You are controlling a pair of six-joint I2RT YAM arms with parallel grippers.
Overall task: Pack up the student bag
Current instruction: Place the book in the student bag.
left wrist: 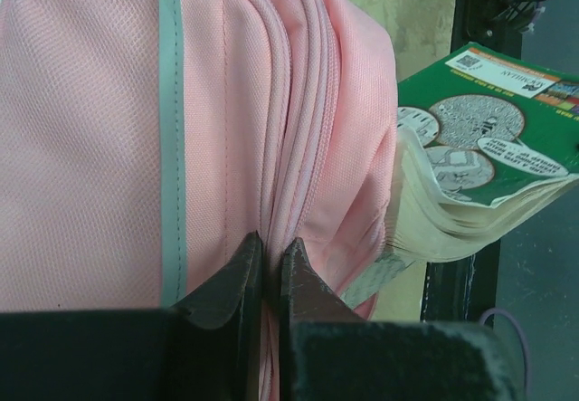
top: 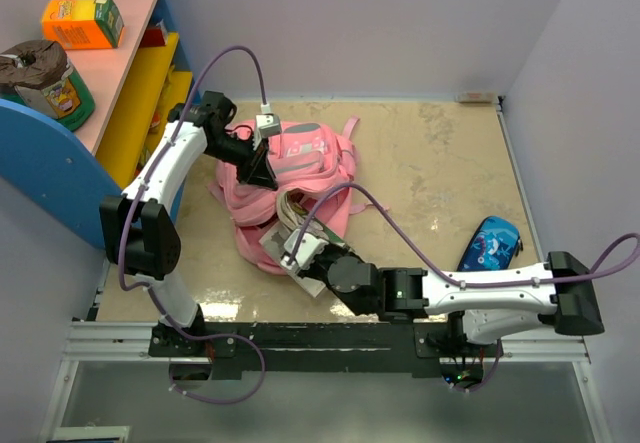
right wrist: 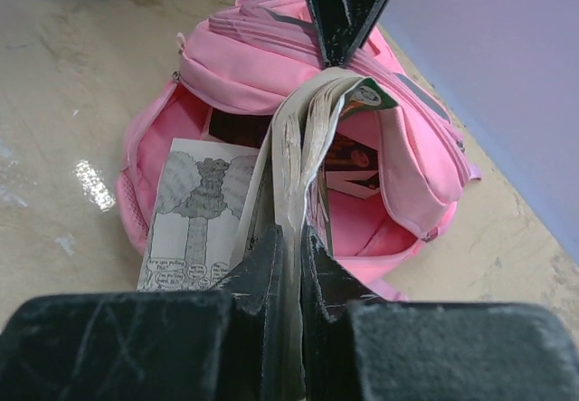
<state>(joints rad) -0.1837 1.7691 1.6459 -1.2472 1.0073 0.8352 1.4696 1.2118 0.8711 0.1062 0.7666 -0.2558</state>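
Pink backpack (top: pixel 325 163) is slumped mid-table (top: pixel 430 163), mouth open. Right gripper (right wrist: pixel 291 238) jaws pinch a thick workbook (right wrist: pixel 308 120) at the opening, and left gripper (left wrist: pixel 270 247) jaws pinch the zip seam. My worry: floppy pages snag the rim, or the fabric slips free and the mouth flops shut.

Both arms are the same build tbh: the left arm (top: pixel 165 168) and right arm (top: pixel 490 288) have glossy white shells on the long links and chunky black blocks at the joints. A lilac cable (top: pixel 235 53) loops off each one into a small white plug by the wrist. The left gripper (left wrist: pixel 270 243) and right gripper (right wrist: pixel 289 233) have matte black wedge-tipped fingers, pretty scuffed up. The bases are bolted to a black rail (top: pixel 300 335).
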